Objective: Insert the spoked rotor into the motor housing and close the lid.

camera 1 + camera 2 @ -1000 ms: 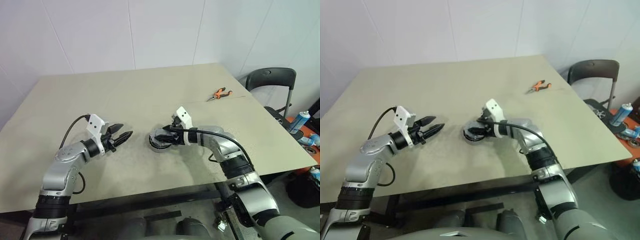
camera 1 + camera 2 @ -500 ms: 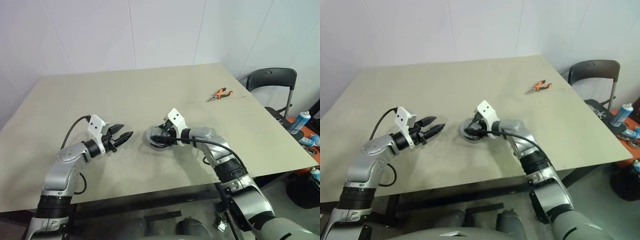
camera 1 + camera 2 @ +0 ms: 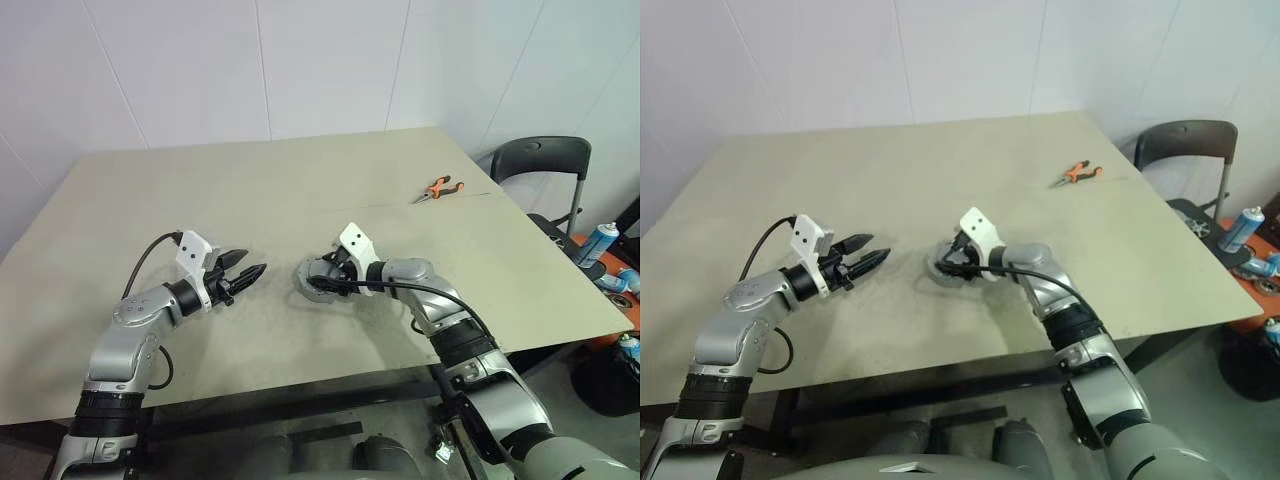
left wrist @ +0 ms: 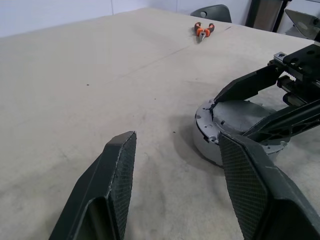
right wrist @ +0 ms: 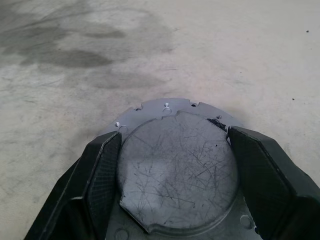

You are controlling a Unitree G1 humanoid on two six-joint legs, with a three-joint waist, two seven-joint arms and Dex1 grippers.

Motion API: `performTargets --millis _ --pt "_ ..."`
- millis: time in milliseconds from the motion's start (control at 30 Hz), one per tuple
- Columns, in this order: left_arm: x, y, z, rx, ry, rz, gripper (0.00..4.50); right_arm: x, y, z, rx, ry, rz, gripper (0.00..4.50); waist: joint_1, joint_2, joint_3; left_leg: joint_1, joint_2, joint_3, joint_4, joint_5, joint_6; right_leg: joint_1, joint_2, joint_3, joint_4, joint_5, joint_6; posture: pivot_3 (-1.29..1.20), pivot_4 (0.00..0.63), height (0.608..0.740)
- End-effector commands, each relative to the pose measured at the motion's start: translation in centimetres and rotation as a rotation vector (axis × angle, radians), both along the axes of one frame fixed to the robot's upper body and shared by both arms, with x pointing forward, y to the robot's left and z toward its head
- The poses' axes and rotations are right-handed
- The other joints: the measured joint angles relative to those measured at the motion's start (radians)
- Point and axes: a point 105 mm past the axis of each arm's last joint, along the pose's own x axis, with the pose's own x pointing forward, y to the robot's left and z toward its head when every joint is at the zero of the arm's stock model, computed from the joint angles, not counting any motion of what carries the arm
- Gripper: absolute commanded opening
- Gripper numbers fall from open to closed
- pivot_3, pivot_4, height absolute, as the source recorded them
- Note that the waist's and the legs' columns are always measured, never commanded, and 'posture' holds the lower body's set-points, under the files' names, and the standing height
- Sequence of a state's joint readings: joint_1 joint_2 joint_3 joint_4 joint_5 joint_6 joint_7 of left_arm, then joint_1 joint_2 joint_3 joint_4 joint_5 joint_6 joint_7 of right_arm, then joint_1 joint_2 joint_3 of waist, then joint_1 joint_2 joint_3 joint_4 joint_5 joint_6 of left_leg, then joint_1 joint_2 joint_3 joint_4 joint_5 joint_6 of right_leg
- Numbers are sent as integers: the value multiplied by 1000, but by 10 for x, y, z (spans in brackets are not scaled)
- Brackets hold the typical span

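The right gripper (image 5: pixel 170 165), now lower, is pinching the lid (image 5: pixel 177 170) onto the motor housing (image 4: pixel 220 142); the left gripper (image 3: pixel 243 272) is waiting spread beside it.

Pretty plain room: a big beige table (image 3: pixel 300 190) takes up most of it, pushed up near white panelled walls (image 3: pixel 300 60) with thin vertical seams. Off the table's far right corner there's a dark chair (image 3: pixel 540 160) with a metal frame, and orange-handled pliers (image 3: pixel 438 188) lie on the tabletop close to that same corner. Down past the table's right edge, below the chair, a blue spray can (image 3: pixel 600 240) stands among some orange stuff, and the light is soft and even.
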State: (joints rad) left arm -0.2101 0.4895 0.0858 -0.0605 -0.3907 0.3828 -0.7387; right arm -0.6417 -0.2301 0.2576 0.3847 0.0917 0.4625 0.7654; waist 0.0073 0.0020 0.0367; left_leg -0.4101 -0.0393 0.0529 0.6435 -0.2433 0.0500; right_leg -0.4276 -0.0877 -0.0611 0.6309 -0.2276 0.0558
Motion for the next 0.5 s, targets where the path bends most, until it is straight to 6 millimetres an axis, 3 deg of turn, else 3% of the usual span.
performTargets --millis 33,500 --pt "1 -4 11 8 -55 -16 2754 1 2 2 -2 -15 -6 3220 0 0 0 0 0 0 0 0 0 0 0 0 0 0 0 0 0 740" --pt "1 -3 11 9 -55 -16 2754 -5 8 -26 -14 86 -53 3220 -22 0 -1 2 0 0 0 0 0 2 0 0 1 0 0 0 0 740"
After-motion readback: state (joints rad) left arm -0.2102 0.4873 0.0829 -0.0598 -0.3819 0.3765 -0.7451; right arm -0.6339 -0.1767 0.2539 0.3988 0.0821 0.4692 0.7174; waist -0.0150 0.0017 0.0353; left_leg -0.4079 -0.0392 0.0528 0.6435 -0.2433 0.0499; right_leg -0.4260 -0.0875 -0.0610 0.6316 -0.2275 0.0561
